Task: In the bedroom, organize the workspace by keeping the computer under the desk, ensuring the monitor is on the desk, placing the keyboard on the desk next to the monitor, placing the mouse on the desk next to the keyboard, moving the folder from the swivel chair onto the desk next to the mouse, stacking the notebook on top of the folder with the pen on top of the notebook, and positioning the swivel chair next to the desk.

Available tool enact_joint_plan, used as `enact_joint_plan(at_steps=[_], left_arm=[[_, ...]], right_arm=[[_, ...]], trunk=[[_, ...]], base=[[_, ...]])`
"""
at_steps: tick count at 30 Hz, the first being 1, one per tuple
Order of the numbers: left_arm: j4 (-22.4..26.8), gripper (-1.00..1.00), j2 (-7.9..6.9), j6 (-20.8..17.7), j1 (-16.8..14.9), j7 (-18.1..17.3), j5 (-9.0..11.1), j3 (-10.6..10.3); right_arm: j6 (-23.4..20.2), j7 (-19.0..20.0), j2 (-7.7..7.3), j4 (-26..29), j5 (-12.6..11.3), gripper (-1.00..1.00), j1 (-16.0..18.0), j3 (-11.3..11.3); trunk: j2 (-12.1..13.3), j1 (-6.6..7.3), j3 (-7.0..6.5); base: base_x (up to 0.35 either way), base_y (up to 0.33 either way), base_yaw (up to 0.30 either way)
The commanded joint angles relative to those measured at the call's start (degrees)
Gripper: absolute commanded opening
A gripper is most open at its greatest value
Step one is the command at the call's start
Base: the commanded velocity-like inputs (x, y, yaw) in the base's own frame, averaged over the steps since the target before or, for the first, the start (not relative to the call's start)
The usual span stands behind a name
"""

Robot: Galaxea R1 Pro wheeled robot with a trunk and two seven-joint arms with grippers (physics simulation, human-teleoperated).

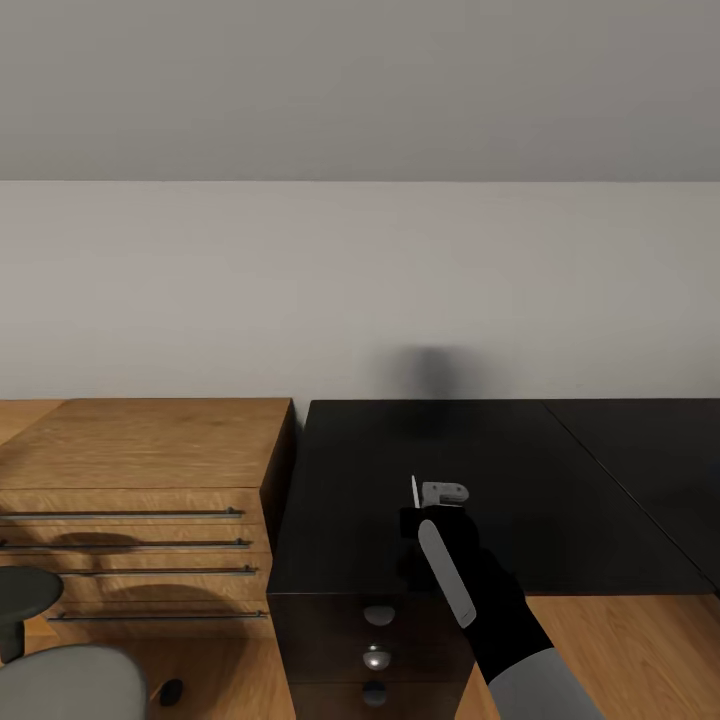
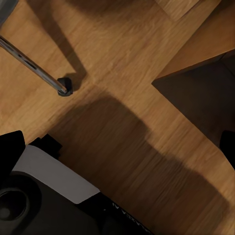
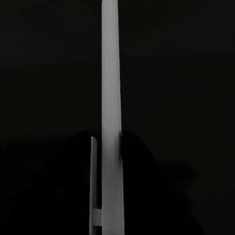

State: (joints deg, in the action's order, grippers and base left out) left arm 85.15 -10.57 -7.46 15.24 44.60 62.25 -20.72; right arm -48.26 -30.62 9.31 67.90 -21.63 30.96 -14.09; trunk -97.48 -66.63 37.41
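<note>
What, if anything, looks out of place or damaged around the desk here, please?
Nothing looks spilled, tilted or broken. The desk and its drawer unit sit square, and the wooden dresser has its drawers shut. The only mismatch is that the swivel chair stands in front of the dresser, not at the desk.

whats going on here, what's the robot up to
The robot's right gripper is held out over the black desk, which stands beside a wooden dresser. A thin whitish sliver at its tip may be the pen; I cannot tell. The swivel chair sits on the floor nearby.
</note>
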Motion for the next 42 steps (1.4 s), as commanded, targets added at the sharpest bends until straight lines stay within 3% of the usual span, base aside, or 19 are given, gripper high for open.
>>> enact_joint_plan(at_steps=[1, 12, 36, 42], left_arm=[[0.11, 1.0, -0.06, -0.21, -0.02, 0.28, 0.11, -0.04], [-0.09, 1.0, -0.06, -0.27, -0.03, 0.0, -0.1, -0.1], [-0.24, 1.0, -0.15, -0.27, -0.02, 0.03, -0.31, -0.02], [-0.24, 1.0, -0.14, -0.21, 0.01, 0.16, -0.64, -0.36]], right_arm=[[-0.07, -0.65, -0.03, 0.04, -0.78, -1.0, 0.04, -0.07], [-0.08, -0.66, -0.04, 0.04, -0.78, -1.0, 0.06, 0.82], [-0.06, -0.67, -0.07, 0.35, -0.77, -1.0, 0.03, 0.96], [-0.85, -0.7, -0.15, 5.39, -0.6, -1.0, -0.1, 1.14]], trunk=[[-0.03, 0.0, 0.05], [-0.03, 0.0, 0.05], [9.6, 5.27, -4.26], [12.01, 6.59, -5.34]], base=[[0.0, 0.0, 0.0], [0.0, 0.0, 0.0], [0.0, 0.0, 0.0], [0.0, 0.0, -0.056]])
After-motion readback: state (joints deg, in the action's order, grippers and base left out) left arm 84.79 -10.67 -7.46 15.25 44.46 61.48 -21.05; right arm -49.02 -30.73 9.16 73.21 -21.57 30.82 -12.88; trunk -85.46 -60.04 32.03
